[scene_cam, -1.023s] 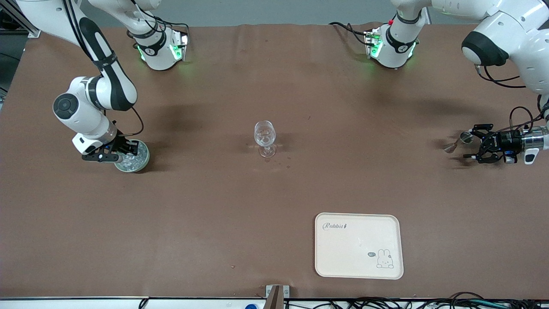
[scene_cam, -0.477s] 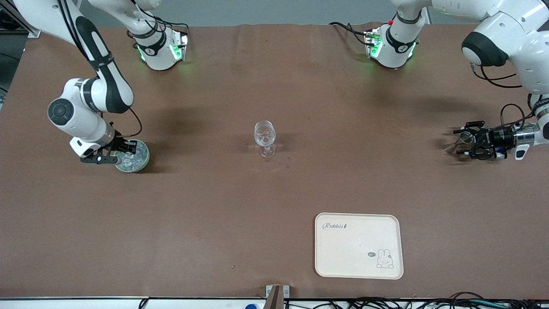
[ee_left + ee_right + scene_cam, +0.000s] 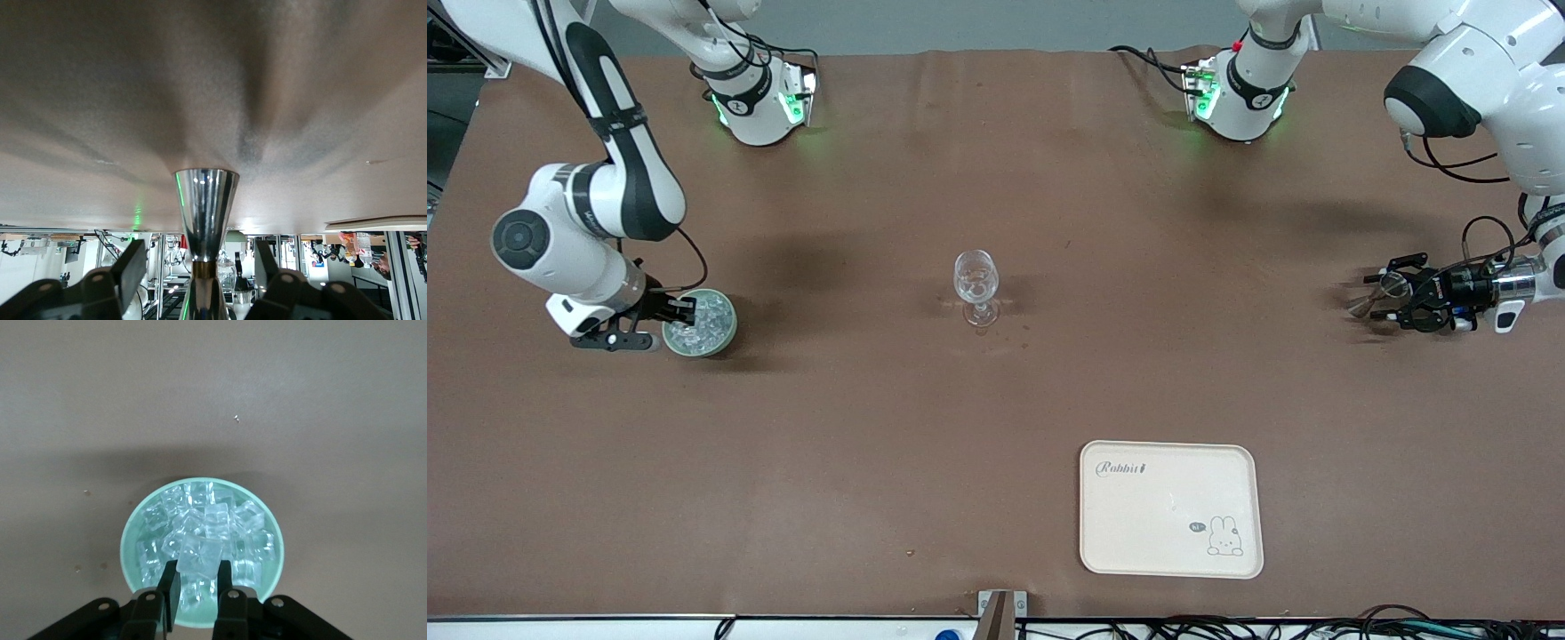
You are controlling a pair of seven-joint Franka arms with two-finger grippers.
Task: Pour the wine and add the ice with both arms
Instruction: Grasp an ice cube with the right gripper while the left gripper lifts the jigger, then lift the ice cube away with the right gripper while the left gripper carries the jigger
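a: nearest the camera lies the tray (image 3: 1170, 508). farther up, toward the right arm's end, the bowl (image 3: 128, 550) holds the ice (image 3: 220, 520). what has the right gripper (image 3: 195, 580) got?
b: it's clamped on one cube (image 3: 198, 555), just over the heap. i'd lift straight and slow so the cube doesn't slip, then carry it to the wine glass (image 3: 975, 284) at mid-table.
a: and the left gripper (image 3: 199, 263)?
b: low at the left arm's end, fingers apart either side of the steel jigger (image 3: 205, 200), gaps showing. centre on its waist before squeezing, or it may tip.

ice (image 3: 703, 320) in bowl (image 3: 725, 338) toward right arm's end, tray (image 3: 1138, 516) nearer camera than glass (image 3: 975, 286)
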